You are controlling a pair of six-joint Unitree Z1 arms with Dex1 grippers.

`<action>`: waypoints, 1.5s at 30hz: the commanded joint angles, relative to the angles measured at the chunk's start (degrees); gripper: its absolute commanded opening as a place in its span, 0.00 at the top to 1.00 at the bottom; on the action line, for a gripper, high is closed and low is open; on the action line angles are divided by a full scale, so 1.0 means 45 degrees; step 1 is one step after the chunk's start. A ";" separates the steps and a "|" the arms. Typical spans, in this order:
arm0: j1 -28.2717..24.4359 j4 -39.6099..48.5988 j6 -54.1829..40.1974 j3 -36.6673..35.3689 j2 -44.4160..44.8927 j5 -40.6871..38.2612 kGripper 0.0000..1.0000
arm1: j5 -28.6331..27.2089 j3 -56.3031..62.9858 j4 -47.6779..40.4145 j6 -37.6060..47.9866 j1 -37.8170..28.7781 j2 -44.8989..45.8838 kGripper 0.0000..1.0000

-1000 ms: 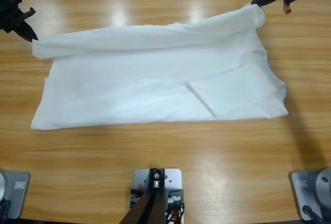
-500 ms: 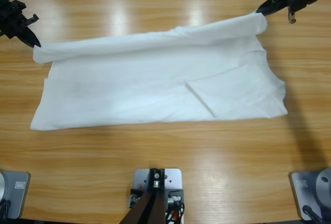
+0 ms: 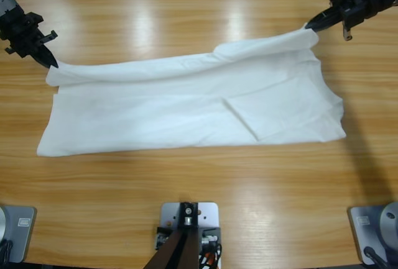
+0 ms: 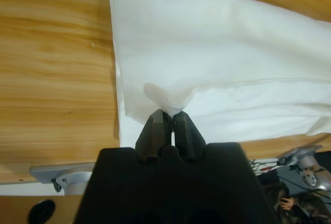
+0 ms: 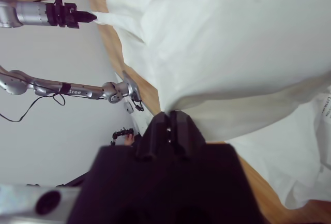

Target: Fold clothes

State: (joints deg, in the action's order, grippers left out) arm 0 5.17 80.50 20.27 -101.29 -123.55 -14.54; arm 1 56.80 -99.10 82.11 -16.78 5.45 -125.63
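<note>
The clothes are one white T-shirt (image 3: 186,107) lying wide across the wooden table (image 3: 199,194). Its far edge is lifted and stretched between both grippers. My left gripper (image 3: 53,65) at the far left is shut on the shirt's far-left corner; in the left wrist view its jaws (image 4: 168,114) pinch a small peak of white cloth (image 4: 217,53). My right gripper (image 3: 309,26) at the far right is shut on the far-right corner, and the right wrist view shows the jaws (image 5: 168,115) closed on a fold of the shirt (image 5: 232,43). A folded flap (image 3: 273,113) lies on the shirt's right half.
In the right wrist view the left arm (image 5: 49,13) shows small, holding the other corner. Bare wood runs along the near side of the table and beyond the shirt's far edge.
Both grippers have moved toward the near side with the lifted far edge, carrying it further over the shirt. The raised edge now sags lower between them.
</note>
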 commanded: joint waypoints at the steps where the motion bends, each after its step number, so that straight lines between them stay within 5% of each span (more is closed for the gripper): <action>1: -0.0114 -0.0213 -0.0091 0.0696 -0.0689 -0.0011 1.00 | -0.0454 0.0596 -0.0142 -0.0178 0.0156 -0.0825 1.00; 19: -0.0251 -0.0209 -0.0173 0.1259 -0.0282 -0.0105 1.00 | -0.0805 0.1228 -0.0142 -0.0178 0.0293 -0.0556 1.00; 20: -0.0251 -0.0213 -0.0216 0.1259 -0.0232 -0.0140 1.00 | -0.0809 0.1248 -0.0130 -0.0166 0.0297 -0.0501 0.94; 21: -0.0251 -0.0213 -0.0251 0.1255 -0.0157 -0.0144 1.00 | -0.0825 0.1264 -0.0122 -0.0158 0.0293 -0.0454 0.68; 22: -0.0251 -0.0213 -0.0271 0.1239 -0.0114 -0.0148 1.00 | -0.0825 0.1287 -0.0122 -0.0158 0.0293 -0.0403 0.56; 25: -0.0239 -0.0213 -0.0357 0.1290 -0.0056 -0.0148 1.00 | -0.0922 0.1361 -0.0122 -0.0150 0.0344 -0.0329 0.32; 28: -0.0212 -0.0213 -0.0369 0.1282 -0.0021 -0.0148 1.00 | -0.1067 0.1455 -0.0122 -0.0138 0.0520 -0.0298 0.21; 45: 0.0624 -0.1639 -0.0583 0.1821 0.2714 0.0071 1.00 | -0.1583 0.2072 -0.0478 -0.0119 0.0645 0.0745 0.21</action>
State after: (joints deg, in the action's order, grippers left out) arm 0 6.22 74.78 17.95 -96.59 -113.17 -14.52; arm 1 51.30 -92.19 81.08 -16.78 7.65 -125.30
